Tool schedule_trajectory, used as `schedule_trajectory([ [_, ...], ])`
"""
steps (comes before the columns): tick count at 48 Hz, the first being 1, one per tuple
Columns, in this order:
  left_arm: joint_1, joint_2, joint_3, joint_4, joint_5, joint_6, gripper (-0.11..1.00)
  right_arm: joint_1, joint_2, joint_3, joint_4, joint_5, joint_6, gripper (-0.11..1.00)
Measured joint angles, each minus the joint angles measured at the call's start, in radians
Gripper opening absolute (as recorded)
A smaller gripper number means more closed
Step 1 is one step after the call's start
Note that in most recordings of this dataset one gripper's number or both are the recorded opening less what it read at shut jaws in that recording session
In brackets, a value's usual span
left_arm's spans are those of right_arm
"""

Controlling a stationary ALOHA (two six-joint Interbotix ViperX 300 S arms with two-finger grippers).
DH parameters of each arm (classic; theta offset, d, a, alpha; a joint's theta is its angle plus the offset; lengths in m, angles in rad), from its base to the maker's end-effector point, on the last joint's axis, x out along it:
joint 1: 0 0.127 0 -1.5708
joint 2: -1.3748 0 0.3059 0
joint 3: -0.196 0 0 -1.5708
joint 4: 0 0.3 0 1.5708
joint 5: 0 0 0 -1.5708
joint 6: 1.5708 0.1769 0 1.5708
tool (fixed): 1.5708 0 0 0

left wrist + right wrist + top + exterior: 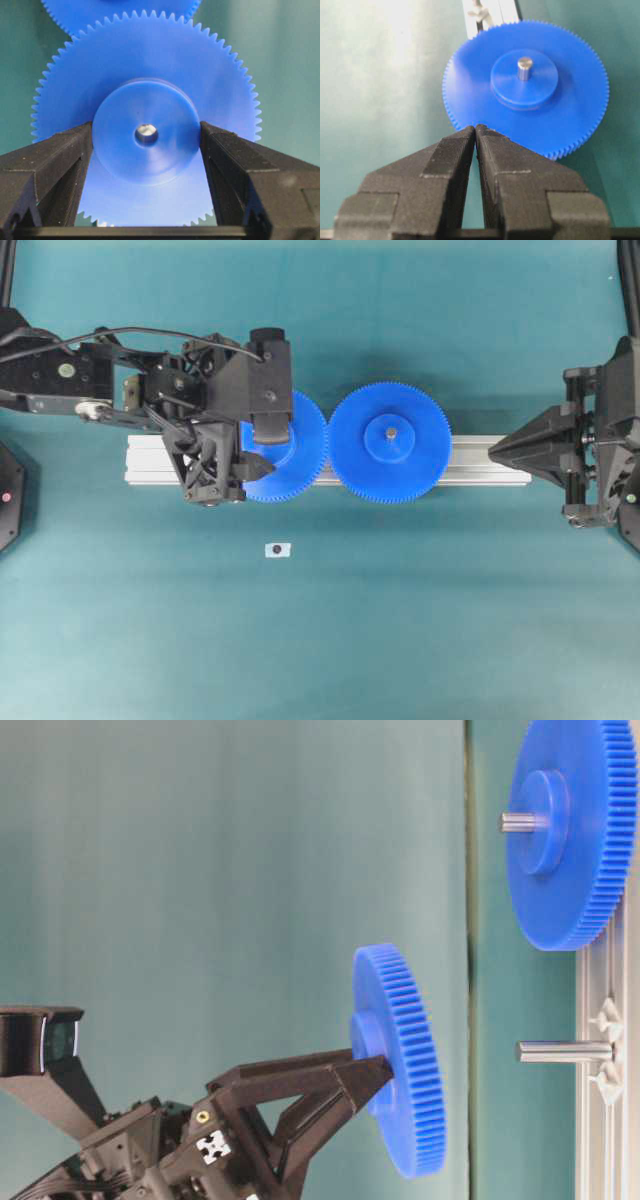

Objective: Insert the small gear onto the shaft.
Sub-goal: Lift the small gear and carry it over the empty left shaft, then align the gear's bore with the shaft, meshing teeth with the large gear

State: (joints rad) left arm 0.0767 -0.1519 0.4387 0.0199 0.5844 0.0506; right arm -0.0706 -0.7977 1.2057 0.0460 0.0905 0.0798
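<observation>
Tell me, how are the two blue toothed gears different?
The smaller blue plastic gear is held off the rail by the left gripper clamping its hub; the bigger blue plastic gear already sits on its metal pin. The smaller gear's centre hole is empty. Both are blue, toothed and have round hubs.

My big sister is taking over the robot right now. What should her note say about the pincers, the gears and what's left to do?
Left pincer: shut on the small gear, gripping its round hub from both sides, with the gear up off the rail.
Right pincer: shut, empty, waiting near the rail's right end.
Shaft: bare, sticking out of the rail, beside the bigger gear, which already sits on its own pin.
Done: the small gear is picked up and carried over the rail; its centre hole looks roughly lined up with the shaft.
Left: slide the gear onto the shaft, then let go.
</observation>
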Motion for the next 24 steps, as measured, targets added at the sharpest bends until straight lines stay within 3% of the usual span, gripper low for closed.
schedule_trajectory([
  [24, 0.014, 0.12, 0.005, 0.0, -0.005, 0.003, 0.72, -0.002, 0.0, 0.002, 0.0, -0.014, 0.0, 0.2],
])
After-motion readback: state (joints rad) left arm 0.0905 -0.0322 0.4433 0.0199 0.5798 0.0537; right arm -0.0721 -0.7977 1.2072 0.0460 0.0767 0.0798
